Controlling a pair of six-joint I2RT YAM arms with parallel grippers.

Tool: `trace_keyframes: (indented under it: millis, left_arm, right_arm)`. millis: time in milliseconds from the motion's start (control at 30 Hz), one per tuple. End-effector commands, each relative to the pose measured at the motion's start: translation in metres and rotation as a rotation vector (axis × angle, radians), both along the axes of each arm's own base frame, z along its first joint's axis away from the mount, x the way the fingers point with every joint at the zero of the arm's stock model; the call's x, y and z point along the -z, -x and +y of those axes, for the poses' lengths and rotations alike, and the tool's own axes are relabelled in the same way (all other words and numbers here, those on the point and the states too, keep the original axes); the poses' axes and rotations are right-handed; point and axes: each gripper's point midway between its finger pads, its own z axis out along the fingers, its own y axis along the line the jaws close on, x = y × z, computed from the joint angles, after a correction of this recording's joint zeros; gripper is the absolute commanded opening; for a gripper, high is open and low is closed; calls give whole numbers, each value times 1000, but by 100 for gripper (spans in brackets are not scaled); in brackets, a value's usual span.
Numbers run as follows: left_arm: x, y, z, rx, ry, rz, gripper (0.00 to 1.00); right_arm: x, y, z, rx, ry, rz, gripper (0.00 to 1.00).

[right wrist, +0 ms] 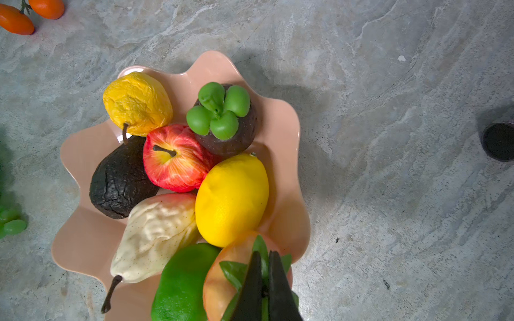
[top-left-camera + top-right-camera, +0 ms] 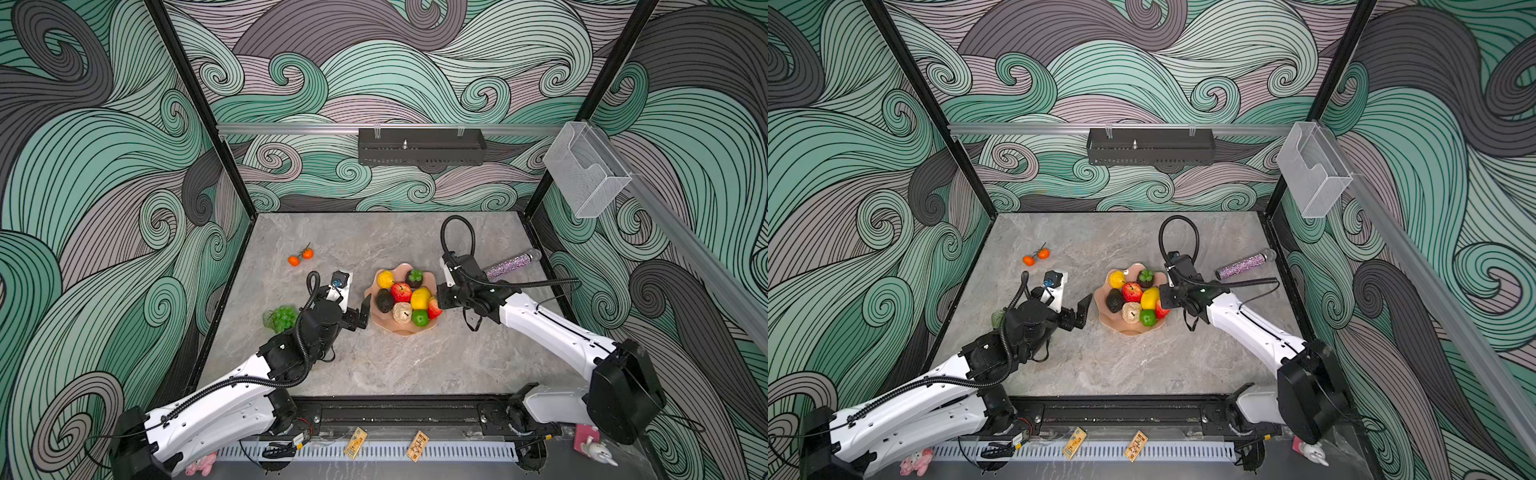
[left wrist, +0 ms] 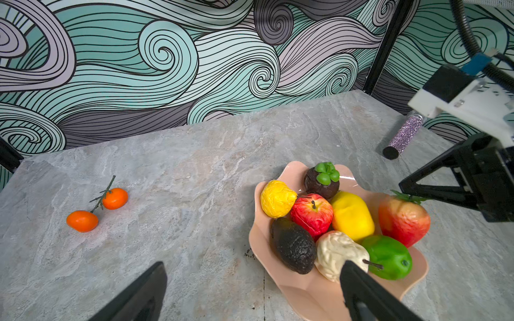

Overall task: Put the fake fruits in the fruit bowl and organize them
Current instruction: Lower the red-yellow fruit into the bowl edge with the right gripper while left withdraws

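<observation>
**Right end effector [image 1: 262, 254] closed on strawberry [image 3: 403, 219] leaves**

Its tips touch the leaves at the rim of the fruit bowl [image 1: 83, 244]. The left end effector [image 2: 360, 313] stands wide open, empty, just beside the bowl. Oranges [image 2: 300, 257] and grapes [image 2: 282, 318] lie on the tabletop.

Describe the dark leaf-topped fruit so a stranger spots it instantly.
Find the pink scalloped bowl on the marble table. At its far side, beside the wrinkled yellow fruit, sits a round dark fruit. Unlike the oblong avocado, it wears fat green leaves on top.
</observation>
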Motion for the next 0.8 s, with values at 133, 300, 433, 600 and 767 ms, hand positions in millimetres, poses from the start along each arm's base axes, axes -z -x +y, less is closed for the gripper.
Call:
trace_keyframes:
  millis: [133, 300, 433, 600, 767]
  left_arm:
    - [-7, -4, 6, -44, 27, -24, 99]
    - [-7, -4, 7, -49, 23, -24, 99]
    - [-7, -5, 8, -58, 21, -25, 99]
    - [-7, -6, 10, -68, 18, -23, 99]
    - [-8, -7, 13, -88, 16, -25, 99]
  right_arm:
    - [2, -7, 3, -6, -17, -44, 1]
    - [3, -4, 3, -12, -23, -47, 7]
    - [4, -3, 2, -11, -22, -47, 12]
    - [3, -3, 1, -10, -21, -51, 15]
    - [-2, -3, 0, -7, -22, -64, 21]
